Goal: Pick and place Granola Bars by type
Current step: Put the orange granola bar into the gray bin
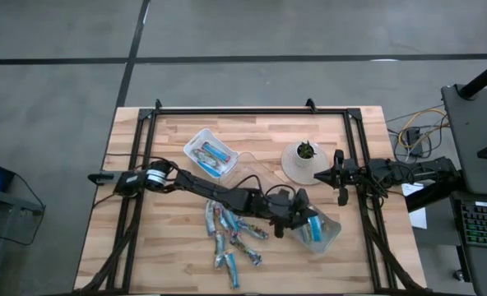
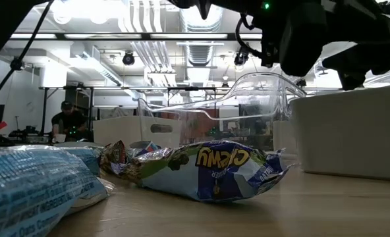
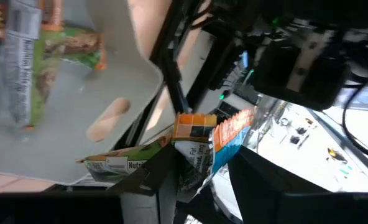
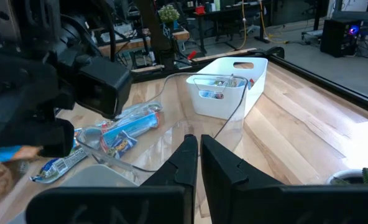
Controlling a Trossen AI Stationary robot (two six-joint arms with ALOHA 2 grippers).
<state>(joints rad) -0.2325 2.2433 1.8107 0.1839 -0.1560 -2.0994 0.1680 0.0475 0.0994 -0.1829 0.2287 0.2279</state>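
I see my left pincer (image 1: 297,215) clamped on a bar (image 3: 199,146) over the near-right tray (image 1: 330,234). Loose bars (image 1: 231,238) lie mid-bench (image 1: 252,131). My right pincer (image 1: 340,174) waits pressed closed, empty, beside the plant pot (image 1: 303,160).

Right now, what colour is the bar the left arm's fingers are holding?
Blue with an orange end, best in the left wrist view: the granola bar.
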